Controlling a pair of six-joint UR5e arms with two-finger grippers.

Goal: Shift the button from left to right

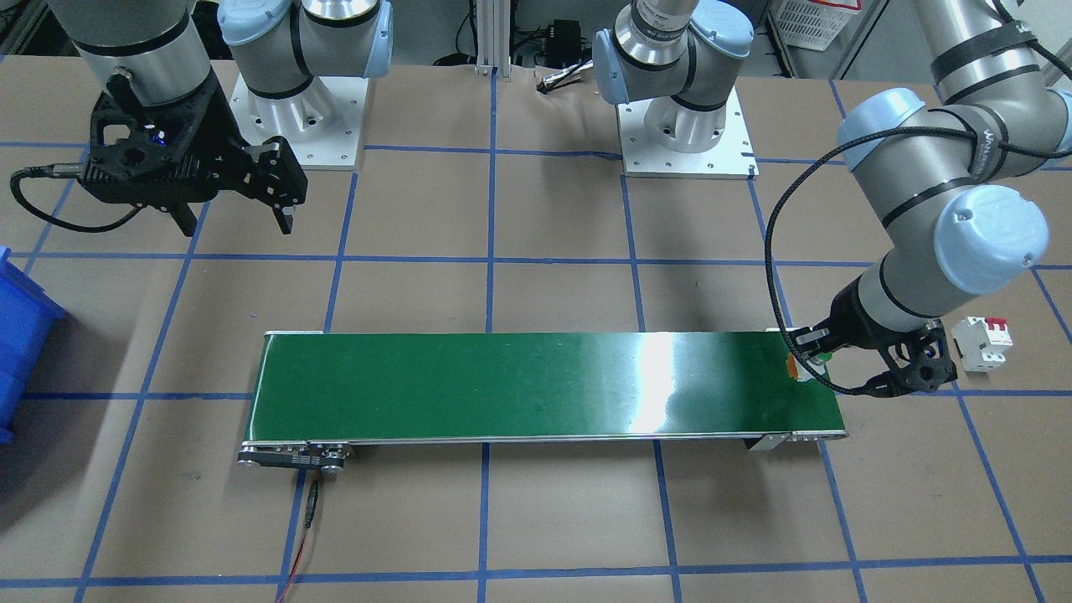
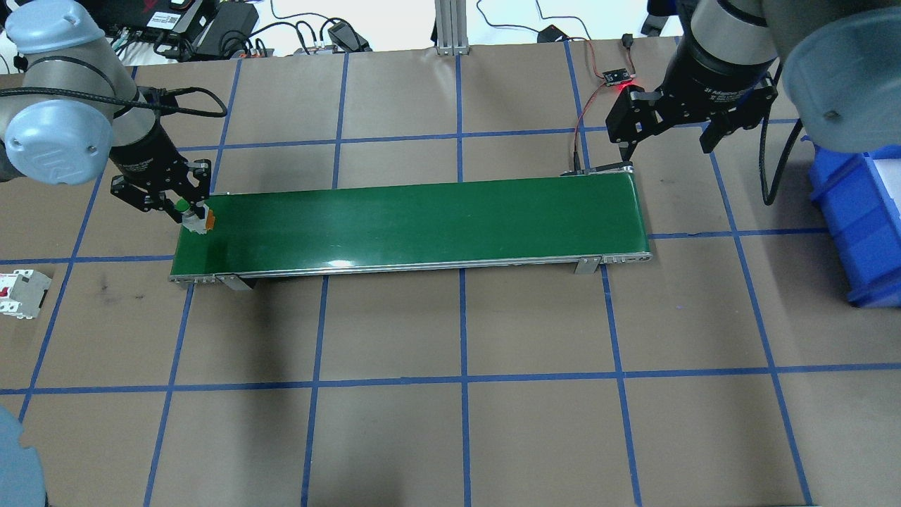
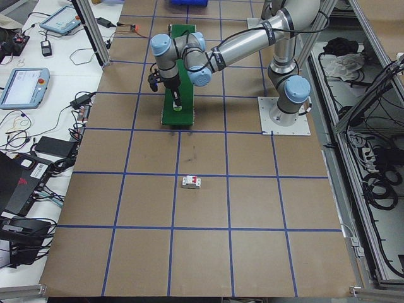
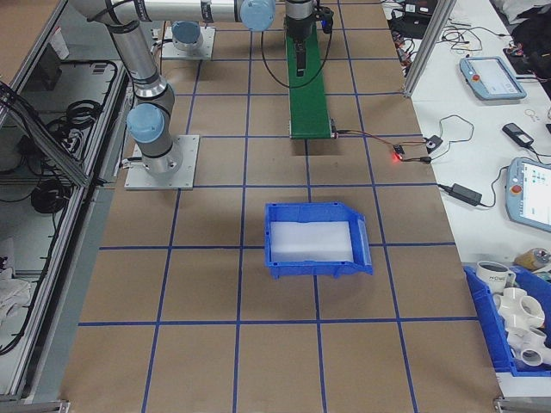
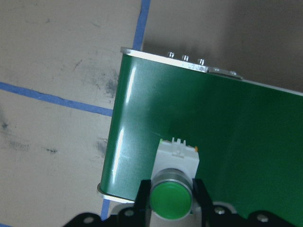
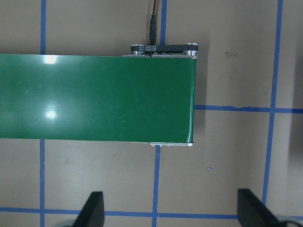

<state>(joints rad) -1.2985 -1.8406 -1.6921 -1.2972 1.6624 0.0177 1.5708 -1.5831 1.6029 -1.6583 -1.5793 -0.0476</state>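
Observation:
The button (image 5: 176, 158), with a white body, an orange end and a round green cap, is at the left end of the green conveyor belt (image 2: 422, 218). My left gripper (image 5: 171, 202) is shut on the button (image 2: 195, 217), one finger on each side of the cap. From the front view the button (image 1: 806, 365) sits at the belt's right end, under the left gripper (image 1: 819, 355). I cannot tell whether it touches the belt. My right gripper (image 2: 665, 151) hangs open and empty high above the belt's right end (image 6: 187, 104).
A white circuit breaker (image 2: 21, 294) with a red lever lies on the table left of the belt. A blue bin (image 2: 866, 225) stands at the right edge. A red and black cable (image 1: 303, 536) runs from the belt's motor end.

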